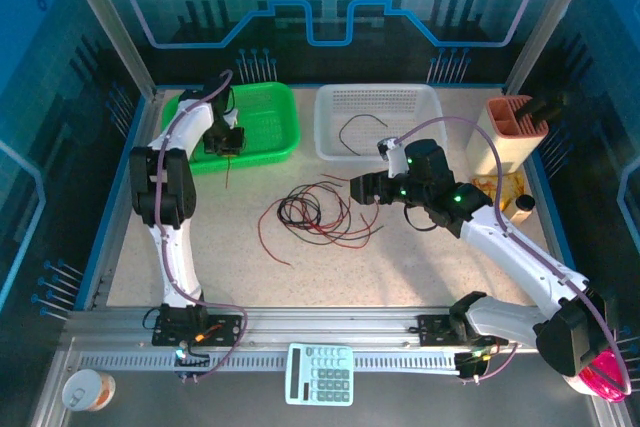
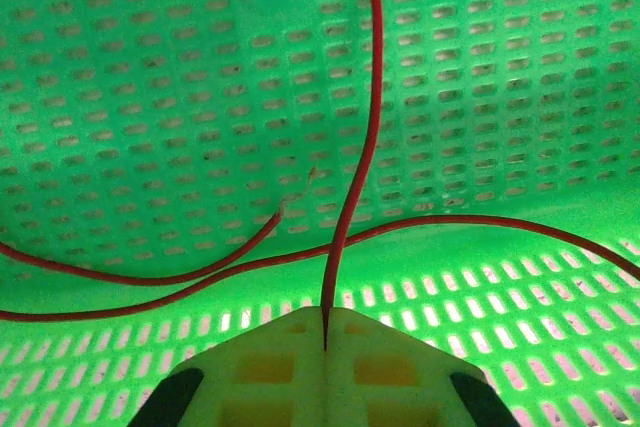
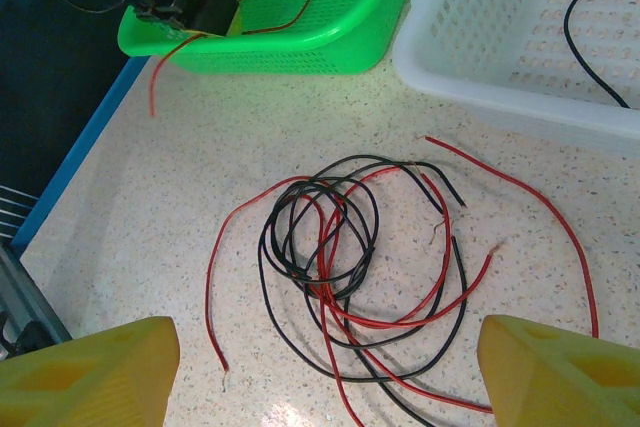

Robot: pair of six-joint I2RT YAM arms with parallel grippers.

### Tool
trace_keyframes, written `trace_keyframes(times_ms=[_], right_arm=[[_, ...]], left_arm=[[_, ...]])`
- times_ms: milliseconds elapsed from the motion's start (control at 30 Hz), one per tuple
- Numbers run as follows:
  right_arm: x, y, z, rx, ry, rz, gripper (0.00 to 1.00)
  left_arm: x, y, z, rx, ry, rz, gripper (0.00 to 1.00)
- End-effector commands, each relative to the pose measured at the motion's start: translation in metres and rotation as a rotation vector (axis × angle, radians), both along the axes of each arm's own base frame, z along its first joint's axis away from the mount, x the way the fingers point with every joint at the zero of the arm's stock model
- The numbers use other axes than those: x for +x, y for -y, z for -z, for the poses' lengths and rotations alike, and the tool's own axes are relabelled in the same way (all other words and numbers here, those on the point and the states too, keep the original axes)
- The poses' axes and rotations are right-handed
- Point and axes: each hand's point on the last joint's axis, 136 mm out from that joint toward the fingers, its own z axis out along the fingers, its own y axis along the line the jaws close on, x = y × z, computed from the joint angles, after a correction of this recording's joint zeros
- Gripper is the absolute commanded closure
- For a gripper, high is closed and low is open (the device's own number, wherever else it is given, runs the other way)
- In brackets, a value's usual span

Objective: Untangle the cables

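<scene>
Red, black cables (image 3: 327, 292), seemingly knotted; left pincer (image 2: 325, 335) pinches one, right pincer (image 3: 325, 372) spread.

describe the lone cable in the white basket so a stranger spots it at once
Find the white basket at the back, right of the green basket. One black cable lies curved on its floor. Unlike the tangled red and black cables on the tabletop, it lies alone.
</scene>
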Motion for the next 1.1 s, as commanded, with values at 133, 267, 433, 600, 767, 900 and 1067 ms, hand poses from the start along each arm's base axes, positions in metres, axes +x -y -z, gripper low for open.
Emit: trace_keyframes(times_ms=[133,267,433,600,767,900,1067], right_arm=[[0.001,-0.002,-0.007,-0.004,0.026,-0.005,0.21],[0.001,-0.002,-0.005,-0.006,0.022,-0.004,0.21],[0.001,-0.002,-0.001,-0.011,0.011,-0.003,0.21],[0.001,-0.001,0.002,-0.020,0.002,0.000,0.21],[0.001,0.000,0.005,-0.024,-0.006,0.002,0.21],[0.001,-0.001,0.006,-0.028,-0.010,-0.003,0.21],[0.005,-0.004,0.009,-0.035,-0.010,-0.013,0.21]], left_arm=[[0.023,0.005,-0.033,0.005,0.098,0.033,1.00],[0.045,-0.002,-0.061,0.050,0.220,0.009,1.00],[0.076,-0.016,-0.092,0.131,0.379,-0.037,1.00],[0.103,-0.038,-0.111,0.288,0.511,-0.059,1.00],[0.118,-0.055,-0.096,0.439,0.541,-0.035,1.00],[0.119,-0.050,-0.060,0.478,0.481,0.042,1.00],[0.102,-0.022,-0.014,0.442,0.382,0.119,1.00]])
